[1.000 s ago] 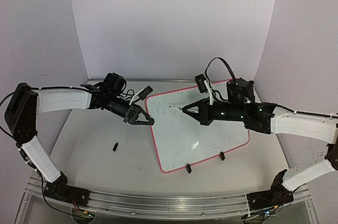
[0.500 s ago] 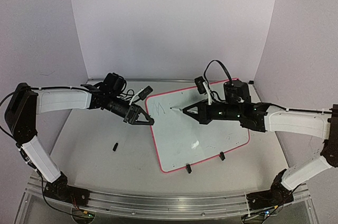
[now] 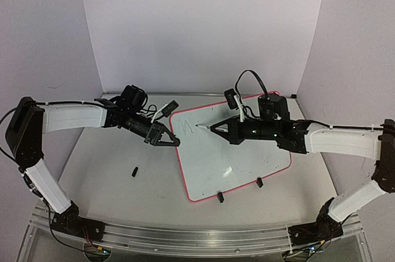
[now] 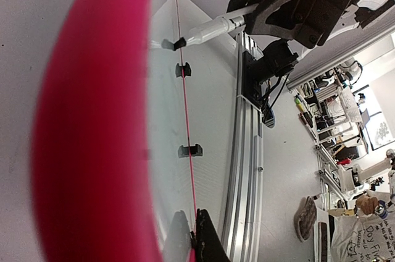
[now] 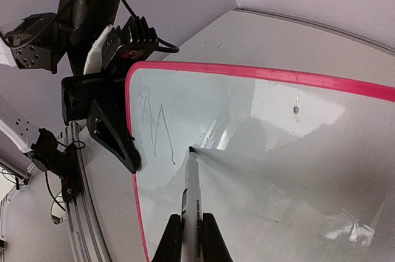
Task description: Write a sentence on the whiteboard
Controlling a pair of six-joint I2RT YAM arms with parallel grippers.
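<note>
whiteboard (image 3: 241,157): your landmark is a large flat rectangle with rounded corners. It has a glossy white face that throws back glare and a thin pink-red rim (image 5: 265,73). It lies skewed on the table (image 3: 105,175).
sentence (image 3: 183,127): you have only a thin, dark, zigzag "M" so far (image 5: 154,129). It sits near the whiteboard's far-left corner, small against the white face.
marker (image 3: 205,126): a slim white barrel with black print that tapers to a dark tip (image 5: 191,181). The tip is down at the whiteboard's face just right of the "M", and its shadow meets it there.
right gripper (image 3: 215,128): your right claw reaches in over the whiteboard from its right side. Its two matte black fingers are clamped on the marker's barrel, one on each side (image 5: 191,222).
left gripper (image 3: 174,142): your left claw is closed to a black wedge, with its tips against the whiteboard's left rim. You cannot tell from these views whether it pinches the rim. One dark fingertip (image 4: 203,240) shows beside the blurred pink edge.
clip feet (image 3: 220,197): two small black clips on the whiteboard's near edge, set well apart from each other.
black piece (image 3: 134,171): a small, dark, stubby thing lying on the table's matte grey surface, well to the left of the whiteboard.
</note>
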